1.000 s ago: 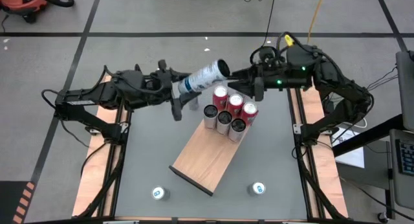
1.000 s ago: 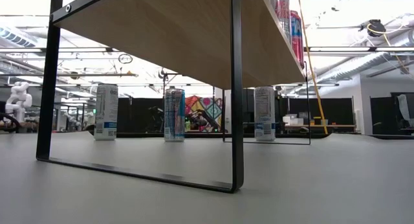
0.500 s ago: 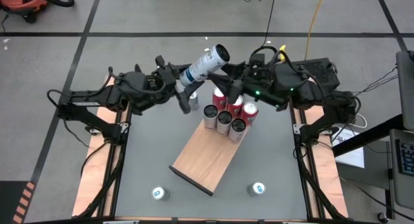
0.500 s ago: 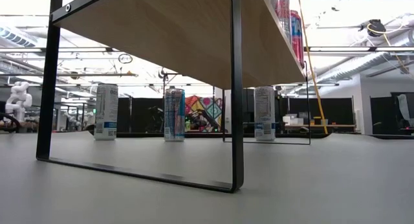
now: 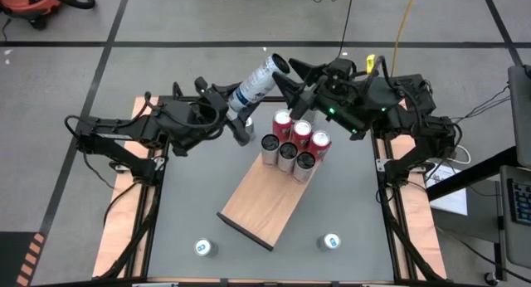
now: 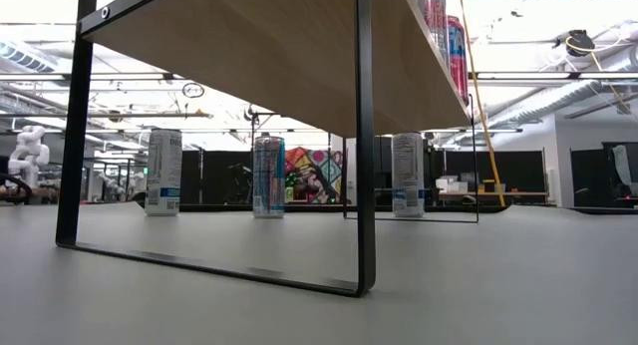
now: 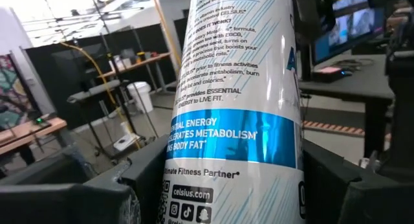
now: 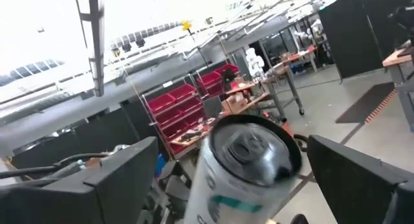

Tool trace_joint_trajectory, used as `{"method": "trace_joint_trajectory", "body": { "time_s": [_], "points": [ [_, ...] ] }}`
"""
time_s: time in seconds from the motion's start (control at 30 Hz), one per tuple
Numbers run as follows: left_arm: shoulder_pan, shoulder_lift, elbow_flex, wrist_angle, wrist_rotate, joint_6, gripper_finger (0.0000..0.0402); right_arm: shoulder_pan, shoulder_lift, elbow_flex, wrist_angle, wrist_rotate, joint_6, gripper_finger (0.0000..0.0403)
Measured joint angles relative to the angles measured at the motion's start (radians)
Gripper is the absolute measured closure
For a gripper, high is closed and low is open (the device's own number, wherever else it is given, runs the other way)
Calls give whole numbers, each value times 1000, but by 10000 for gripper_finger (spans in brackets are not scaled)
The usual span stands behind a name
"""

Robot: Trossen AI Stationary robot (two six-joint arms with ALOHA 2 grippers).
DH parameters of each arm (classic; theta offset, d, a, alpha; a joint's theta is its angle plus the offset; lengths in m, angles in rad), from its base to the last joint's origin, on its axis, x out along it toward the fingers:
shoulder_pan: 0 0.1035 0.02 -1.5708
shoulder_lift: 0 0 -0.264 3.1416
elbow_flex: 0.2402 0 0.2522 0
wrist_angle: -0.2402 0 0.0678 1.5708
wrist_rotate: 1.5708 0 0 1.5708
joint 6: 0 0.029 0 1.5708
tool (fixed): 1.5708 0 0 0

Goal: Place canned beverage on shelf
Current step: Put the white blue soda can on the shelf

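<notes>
Left gripper (image 5: 235,102) grips the white can (image 5: 259,81), tilted high past the shelf's (image 5: 267,200) far end; right gripper (image 5: 292,78), fingers spread, faces its top, seen in the right wrist view.

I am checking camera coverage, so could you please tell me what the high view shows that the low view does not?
Only the high view shows both arms: the left hand holds a white can tilted, the right hand open at its top end. Both views show three cans standing on the table. Both show the shelf and red cans on it.
</notes>
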Motion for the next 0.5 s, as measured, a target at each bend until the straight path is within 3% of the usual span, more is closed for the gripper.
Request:
{"method": "trace_joint_trajectory", "body": {
  "time_s": [0.5],
  "points": [
    [-5, 37, 0, 58, -65, -2, 146, -9, 21, 1, 7, 9, 9, 35]
  ]
}}
